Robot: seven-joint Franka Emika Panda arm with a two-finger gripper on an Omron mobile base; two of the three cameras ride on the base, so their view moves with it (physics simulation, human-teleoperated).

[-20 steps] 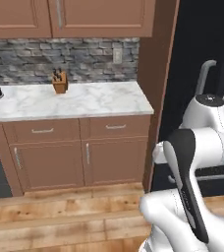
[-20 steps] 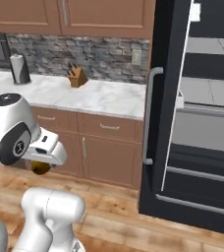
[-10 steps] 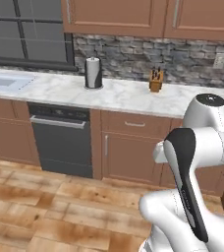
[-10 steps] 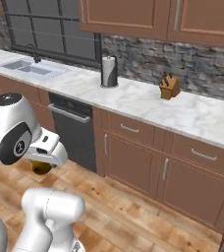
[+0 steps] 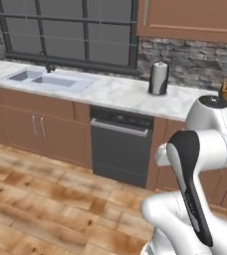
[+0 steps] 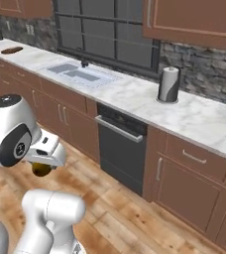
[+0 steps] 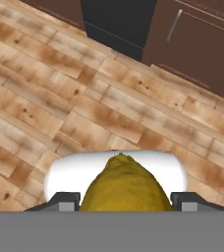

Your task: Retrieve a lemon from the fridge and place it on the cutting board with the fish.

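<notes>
The gripper [image 7: 119, 201] is closed partway around the lemon [image 7: 121, 187], held low over the wood floor. The cutting board [image 6: 11, 50] lies on the counter well left of the sink [image 6: 77, 73], far from the gripper.

Even, bright rendered light, faint soft shadows, no glare; all views slightly soft and low-resolution.
</notes>
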